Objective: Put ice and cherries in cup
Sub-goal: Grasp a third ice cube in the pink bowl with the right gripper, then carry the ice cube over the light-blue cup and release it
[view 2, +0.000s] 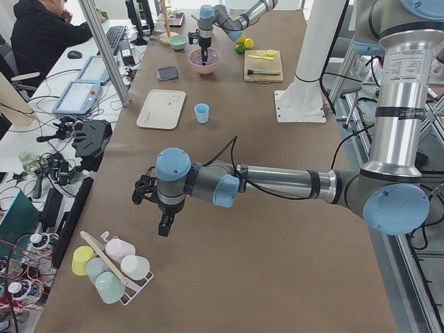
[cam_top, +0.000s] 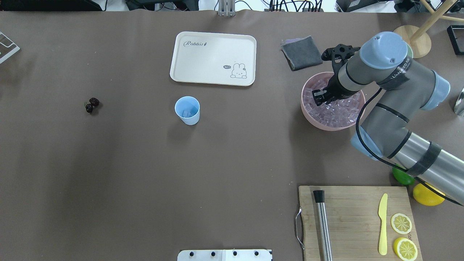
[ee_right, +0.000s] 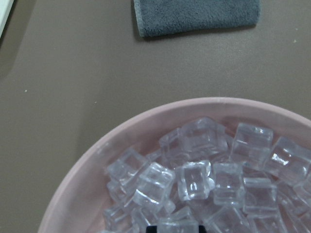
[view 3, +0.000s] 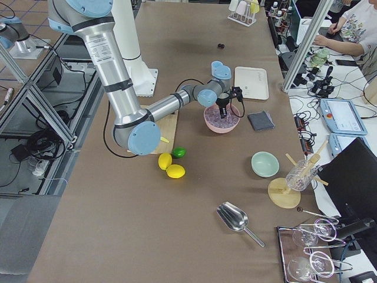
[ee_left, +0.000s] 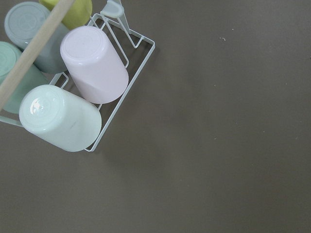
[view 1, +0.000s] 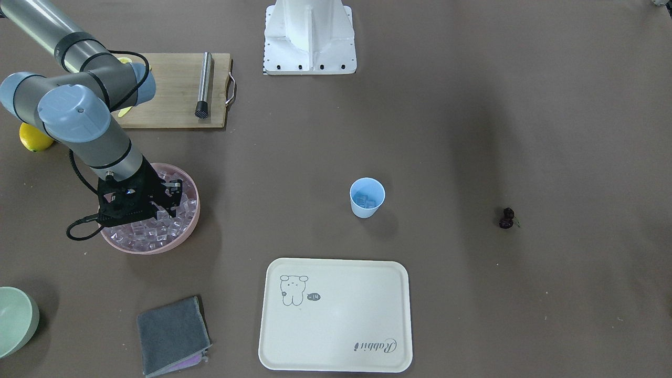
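The light-blue cup (view 1: 367, 198) stands upright mid-table, also in the overhead view (cam_top: 187, 110), with a few ice cubes in its bottom. The dark cherries (view 1: 506, 218) lie alone on the table, far from the cup, also in the overhead view (cam_top: 91, 105). The pink bowl (cam_top: 326, 127) is full of clear ice cubes (ee_right: 194, 179). My right gripper (cam_top: 320, 98) is down in this bowl, its fingertips close together among the cubes and seemingly shut on one. My left gripper (view 2: 165, 227) hangs over bare table near a rack of cups (ee_left: 92, 63); I cannot tell whether it is open.
A cream tray (view 1: 336, 315) lies in front of the cup. A grey cloth (view 1: 170, 336) lies near the pink bowl. A cutting board (view 1: 168, 89) holds a steel muddler (view 1: 203, 84). A pale green bowl (view 1: 13, 320) and a lemon (view 1: 34, 139) sit at the edge.
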`<state>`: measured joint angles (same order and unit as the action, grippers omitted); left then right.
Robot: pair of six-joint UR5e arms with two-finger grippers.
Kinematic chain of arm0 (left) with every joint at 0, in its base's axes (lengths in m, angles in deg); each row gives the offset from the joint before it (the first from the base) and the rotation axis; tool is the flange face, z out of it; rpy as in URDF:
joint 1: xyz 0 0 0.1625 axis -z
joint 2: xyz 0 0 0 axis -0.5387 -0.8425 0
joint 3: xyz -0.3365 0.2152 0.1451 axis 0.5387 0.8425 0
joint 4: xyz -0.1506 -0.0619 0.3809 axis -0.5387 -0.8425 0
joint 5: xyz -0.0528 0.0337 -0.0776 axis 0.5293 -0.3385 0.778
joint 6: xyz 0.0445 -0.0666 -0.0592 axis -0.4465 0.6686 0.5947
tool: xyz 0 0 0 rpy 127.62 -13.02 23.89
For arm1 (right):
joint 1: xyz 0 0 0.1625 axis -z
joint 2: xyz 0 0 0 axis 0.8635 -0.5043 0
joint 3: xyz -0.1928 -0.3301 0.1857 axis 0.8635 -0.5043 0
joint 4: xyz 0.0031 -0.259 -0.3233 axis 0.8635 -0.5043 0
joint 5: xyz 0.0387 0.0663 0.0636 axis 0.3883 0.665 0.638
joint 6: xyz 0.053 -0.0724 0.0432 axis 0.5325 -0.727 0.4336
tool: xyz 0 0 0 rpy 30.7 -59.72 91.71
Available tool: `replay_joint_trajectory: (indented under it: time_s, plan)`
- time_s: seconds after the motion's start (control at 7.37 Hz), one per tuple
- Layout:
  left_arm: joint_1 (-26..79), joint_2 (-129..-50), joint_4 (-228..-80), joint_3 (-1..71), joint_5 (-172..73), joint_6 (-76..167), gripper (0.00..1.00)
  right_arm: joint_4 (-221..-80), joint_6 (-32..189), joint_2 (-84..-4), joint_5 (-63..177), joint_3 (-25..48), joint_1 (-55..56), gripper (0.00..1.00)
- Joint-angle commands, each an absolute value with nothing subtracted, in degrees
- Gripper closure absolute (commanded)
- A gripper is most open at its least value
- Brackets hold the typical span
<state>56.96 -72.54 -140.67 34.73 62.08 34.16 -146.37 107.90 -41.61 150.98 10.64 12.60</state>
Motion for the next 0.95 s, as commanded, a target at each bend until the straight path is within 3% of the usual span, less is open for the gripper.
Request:
replay_joint_trajectory:
  time_s: [0.0, 0.27, 0.54, 0.81]
  plan:
    - [56.96, -72.49, -140.73, 34.64, 62.07, 34.13, 0.02, -147.42, 107.91, -42.21, 151.51, 14.44, 12.0, 1.0]
    - [56.96, -72.58, -140.73, 34.81, 62.16, 34.31, 0.02, -158.88, 108.34, -38.11, 151.87, 20.86, 11.9, 1.0]
    - [56.96, -72.49, -140.73, 34.99, 62.25, 34.31, 0.02, -174.52, 114.54, -21.47, 147.07, 18.8, 18.1, 1.0]
    - [56.96, -72.58, -140.73, 34.64, 62.25, 34.31, 0.02, -174.51, 124.74, -0.48, 140.91, -1.76, 24.88, 1.0]
